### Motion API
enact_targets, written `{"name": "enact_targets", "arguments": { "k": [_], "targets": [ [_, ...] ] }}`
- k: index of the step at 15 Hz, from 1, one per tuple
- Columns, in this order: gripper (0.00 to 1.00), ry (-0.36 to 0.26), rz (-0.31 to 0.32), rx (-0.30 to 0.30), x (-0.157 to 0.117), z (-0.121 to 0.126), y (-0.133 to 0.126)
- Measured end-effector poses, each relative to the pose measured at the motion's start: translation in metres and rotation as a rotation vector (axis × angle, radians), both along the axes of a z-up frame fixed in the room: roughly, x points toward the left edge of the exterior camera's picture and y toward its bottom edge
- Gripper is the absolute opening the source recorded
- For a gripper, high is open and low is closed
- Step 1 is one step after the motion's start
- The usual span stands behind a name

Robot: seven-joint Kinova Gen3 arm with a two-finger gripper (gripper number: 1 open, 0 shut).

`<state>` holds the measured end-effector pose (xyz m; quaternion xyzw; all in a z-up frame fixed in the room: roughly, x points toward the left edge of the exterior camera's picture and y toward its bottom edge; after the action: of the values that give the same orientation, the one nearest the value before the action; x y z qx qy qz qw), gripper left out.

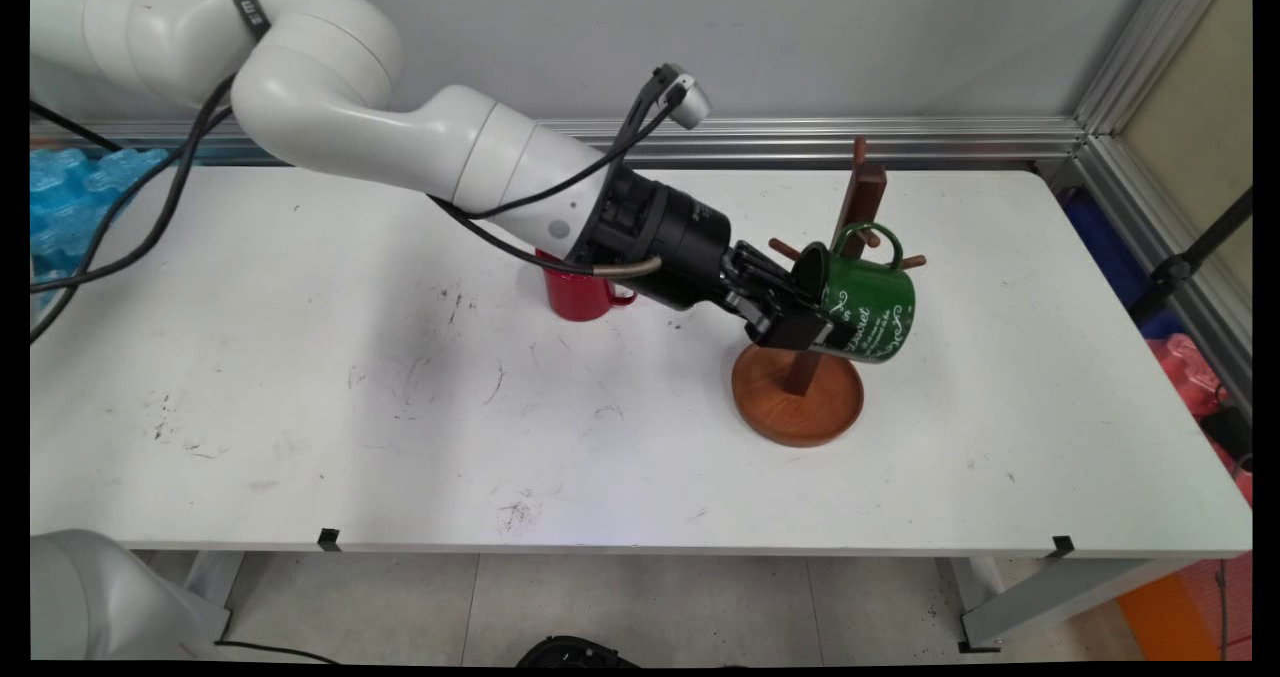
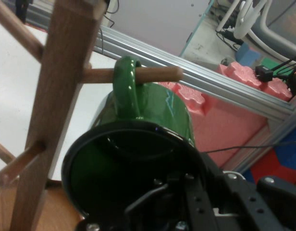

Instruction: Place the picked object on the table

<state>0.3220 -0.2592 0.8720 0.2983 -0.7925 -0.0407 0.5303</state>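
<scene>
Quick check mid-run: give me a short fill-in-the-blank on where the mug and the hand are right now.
1. The hand grips the green mug at its ____.
2. The mug's handle is looped over a wooden ____ of the mug tree.
3. The mug behind the arm, standing on the table, is coloured ____.

Missing words: rim; peg; red

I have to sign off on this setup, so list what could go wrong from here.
1. The green mug hangs by its handle on a short peg of the wooden mug tree; a tug outward could slide it off the peg's end.
2. The claw grips the mug's rim, so a sideways pull could tip the tree on its round base.
3. The red mug sits close under the arm and might get knocked.
</scene>
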Motion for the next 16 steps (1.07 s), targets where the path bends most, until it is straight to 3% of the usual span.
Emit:
{"name": "enact_targets", "arguments": {
  "k": [6,16],
  "targets": [
    [0.0,0.0,0.0,-0.005,0.004,0.015,0.008],
    [0.0,0.002,-0.053,0.007,0.003,0.041,0.034]
  ]
}}
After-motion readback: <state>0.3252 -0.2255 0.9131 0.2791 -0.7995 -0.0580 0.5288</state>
